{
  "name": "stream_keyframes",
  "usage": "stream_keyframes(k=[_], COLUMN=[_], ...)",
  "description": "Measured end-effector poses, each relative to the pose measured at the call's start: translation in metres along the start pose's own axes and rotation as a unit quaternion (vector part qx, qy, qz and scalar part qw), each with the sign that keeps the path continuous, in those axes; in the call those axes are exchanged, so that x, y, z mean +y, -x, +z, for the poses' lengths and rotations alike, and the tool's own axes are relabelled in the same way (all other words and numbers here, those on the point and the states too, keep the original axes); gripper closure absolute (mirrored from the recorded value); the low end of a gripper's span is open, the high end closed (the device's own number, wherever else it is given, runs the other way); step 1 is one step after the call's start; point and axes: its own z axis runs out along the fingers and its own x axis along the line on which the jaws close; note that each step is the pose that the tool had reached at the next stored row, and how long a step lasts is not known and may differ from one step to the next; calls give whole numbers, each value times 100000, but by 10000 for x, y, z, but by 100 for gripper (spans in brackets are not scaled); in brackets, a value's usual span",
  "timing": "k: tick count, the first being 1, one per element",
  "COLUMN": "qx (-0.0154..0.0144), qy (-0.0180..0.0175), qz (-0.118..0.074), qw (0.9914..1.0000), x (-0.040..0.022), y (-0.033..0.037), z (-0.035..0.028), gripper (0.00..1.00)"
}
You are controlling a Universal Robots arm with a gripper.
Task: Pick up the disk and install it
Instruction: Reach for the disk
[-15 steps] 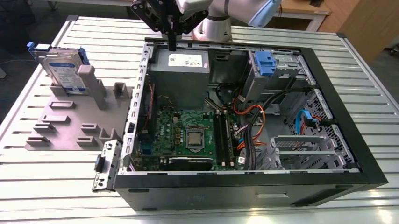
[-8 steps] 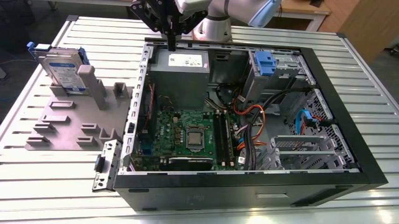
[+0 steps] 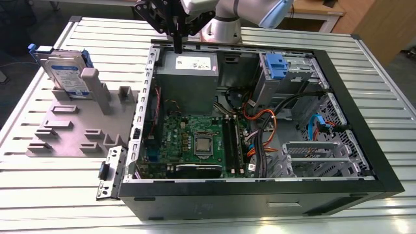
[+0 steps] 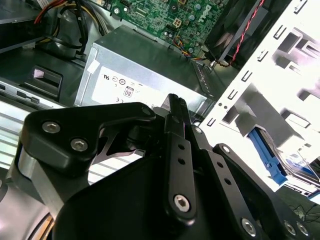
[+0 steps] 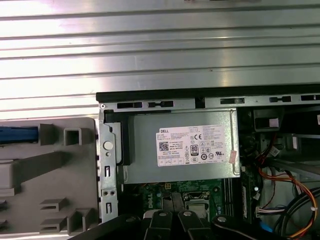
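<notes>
The disk (image 3: 65, 73) is a silver drive with a white-and-blue label and blue side rails. It stands on edge in the grey fixture (image 3: 78, 122) at the exterior view's left, outside the computer case. My gripper (image 3: 177, 48) hangs over the case's far left corner, above the grey power supply box (image 3: 188, 73), well apart from the disk. Its black fingers are pressed together with nothing between them. In the second wrist view the gripper (image 4: 176, 102) points at that box, and the disk (image 4: 295, 162) shows past the case wall. The disk's blue rail (image 5: 17, 134) shows in the first wrist view.
The open computer case (image 3: 344, 97) lies on a slatted metal table (image 3: 52, 195). Inside are the green motherboard (image 3: 195, 141), orange and black cables (image 3: 266, 126), and a drive bay with a blue clip (image 3: 276, 66) at the far right. The case's black rim stands above the table.
</notes>
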Motion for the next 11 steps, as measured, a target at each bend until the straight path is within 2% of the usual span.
stream_keyframes(k=[11], qx=[1], qy=[0], qz=[3], qw=[100000], x=[-1], y=[-14], z=[1], gripper=[89])
